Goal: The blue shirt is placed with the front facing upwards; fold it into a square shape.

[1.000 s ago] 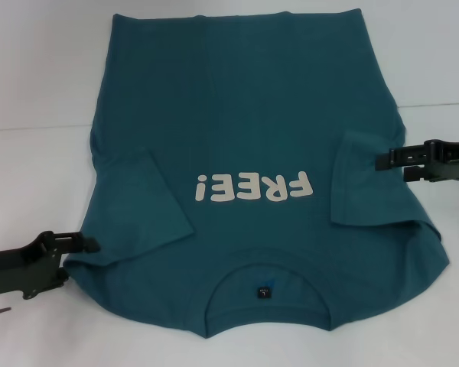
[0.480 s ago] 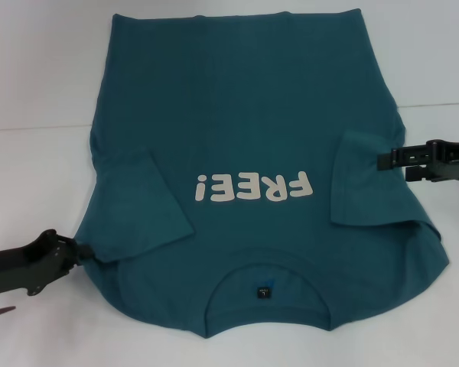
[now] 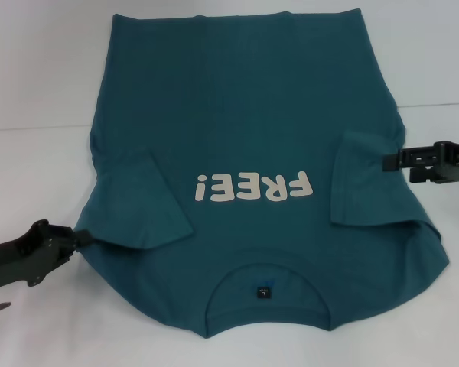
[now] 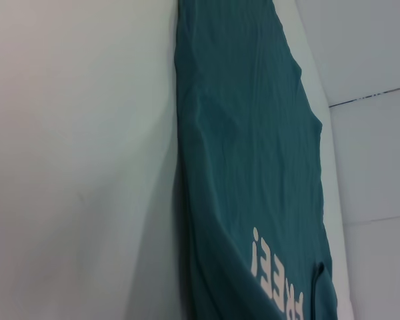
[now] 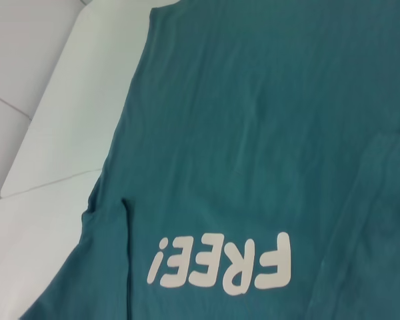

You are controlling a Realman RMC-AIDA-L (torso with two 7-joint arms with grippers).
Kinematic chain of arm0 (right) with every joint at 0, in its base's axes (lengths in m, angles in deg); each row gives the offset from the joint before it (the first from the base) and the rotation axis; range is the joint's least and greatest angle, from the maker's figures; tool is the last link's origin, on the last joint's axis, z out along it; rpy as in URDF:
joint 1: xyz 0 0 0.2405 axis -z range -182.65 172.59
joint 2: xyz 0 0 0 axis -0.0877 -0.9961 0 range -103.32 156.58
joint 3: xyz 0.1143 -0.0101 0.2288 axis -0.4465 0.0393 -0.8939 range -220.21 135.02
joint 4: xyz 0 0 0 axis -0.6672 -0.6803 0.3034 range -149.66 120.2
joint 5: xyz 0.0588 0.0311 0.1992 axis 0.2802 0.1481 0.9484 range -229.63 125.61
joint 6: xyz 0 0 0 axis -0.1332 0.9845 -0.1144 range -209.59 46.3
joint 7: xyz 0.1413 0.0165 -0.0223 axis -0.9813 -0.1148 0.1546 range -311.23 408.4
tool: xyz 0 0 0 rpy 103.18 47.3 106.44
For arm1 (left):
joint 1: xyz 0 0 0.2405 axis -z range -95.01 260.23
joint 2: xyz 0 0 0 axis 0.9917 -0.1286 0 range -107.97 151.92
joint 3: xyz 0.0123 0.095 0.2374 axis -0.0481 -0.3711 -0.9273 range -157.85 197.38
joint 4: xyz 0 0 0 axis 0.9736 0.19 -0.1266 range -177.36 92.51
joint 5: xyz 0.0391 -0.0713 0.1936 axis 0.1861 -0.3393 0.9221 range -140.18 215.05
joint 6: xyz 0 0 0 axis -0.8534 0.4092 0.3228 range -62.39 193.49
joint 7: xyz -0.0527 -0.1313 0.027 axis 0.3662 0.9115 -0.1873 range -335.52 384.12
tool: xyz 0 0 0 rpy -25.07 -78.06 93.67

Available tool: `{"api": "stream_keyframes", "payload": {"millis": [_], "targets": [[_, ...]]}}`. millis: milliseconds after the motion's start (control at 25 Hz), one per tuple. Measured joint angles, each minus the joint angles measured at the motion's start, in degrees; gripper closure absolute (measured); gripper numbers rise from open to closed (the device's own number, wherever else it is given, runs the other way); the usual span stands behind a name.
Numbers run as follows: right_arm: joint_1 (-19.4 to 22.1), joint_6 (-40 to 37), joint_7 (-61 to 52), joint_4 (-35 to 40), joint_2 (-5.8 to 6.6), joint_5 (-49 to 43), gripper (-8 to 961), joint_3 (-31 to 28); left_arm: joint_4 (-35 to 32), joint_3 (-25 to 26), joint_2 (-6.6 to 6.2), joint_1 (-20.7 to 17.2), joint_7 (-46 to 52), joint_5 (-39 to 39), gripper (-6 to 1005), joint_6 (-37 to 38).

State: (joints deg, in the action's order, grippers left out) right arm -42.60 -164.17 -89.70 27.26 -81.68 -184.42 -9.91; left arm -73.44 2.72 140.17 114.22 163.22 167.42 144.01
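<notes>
Both grippers have shifted since the earlier frames: left gripper (image 3: 78,236) has risen slightly and its tip now sits at the shirt's lower-left edge, just under the folded-in left sleeve (image 3: 141,200); right gripper (image 3: 392,160) has backed slightly toward the right frame edge, tip now at the outer edge of the right sleeve (image 3: 365,180).

Shirt (image 3: 245,115) lies flat, front up, filling the frame centre; collar (image 3: 266,292) at bottom centre, hem at top, "FREE!" print (image 3: 254,186) mid-frame and upside down in head view. Long axis runs top to bottom of the frame. Both sleeves are already folded inward over the body.

Key relation: cloth lies right of the left gripper and left of the right gripper, one on each side edge across the shirt's width. Left is nearer the collar end, right is higher up at sleeve level.

Left tip looks pinched on the cloth edge, fingers closed: holding it. Right is open, not holding. Wrist views show only cloth and white table (image 4: 80,167).
</notes>
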Motion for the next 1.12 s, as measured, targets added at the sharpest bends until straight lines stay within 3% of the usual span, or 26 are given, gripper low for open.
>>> {"api": "stream_keyframes", "payload": {"millis": [160, 480, 600, 840, 1120], "targets": [[1.1, -3.3, 2.4, 0.4, 0.46, -0.4, 96, 0.4, -0.1, -0.4, 0.24, -0.1, 0.0, 0.5, 955, -0.4], [5.4, -13.1, 3.0, 0.5, 5.18, -0.7, 96, 0.1, 0.1, -1.1, 0.39, 0.2, -0.7, 0.5, 954, -1.2], [6.9, -13.4, 2.0, 0.6, 5.95, -1.3, 97, 0.3, 0.1, -1.1, 0.46, 0.3, -0.8, 0.5, 953, -1.6], [7.4, -11.8, 0.7, 0.7, 5.91, -7.2, 97, -0.4, 0.2, -1.1, 0.56, 0.5, -0.8, 0.2, 954, -1.8], [6.4, -6.4, -1.1, 0.7, 4.17, -9.6, 96, -0.3, 0.3, -1.1, 0.66, 0.4, -0.8, 0.0, 953, -1.8]]}}
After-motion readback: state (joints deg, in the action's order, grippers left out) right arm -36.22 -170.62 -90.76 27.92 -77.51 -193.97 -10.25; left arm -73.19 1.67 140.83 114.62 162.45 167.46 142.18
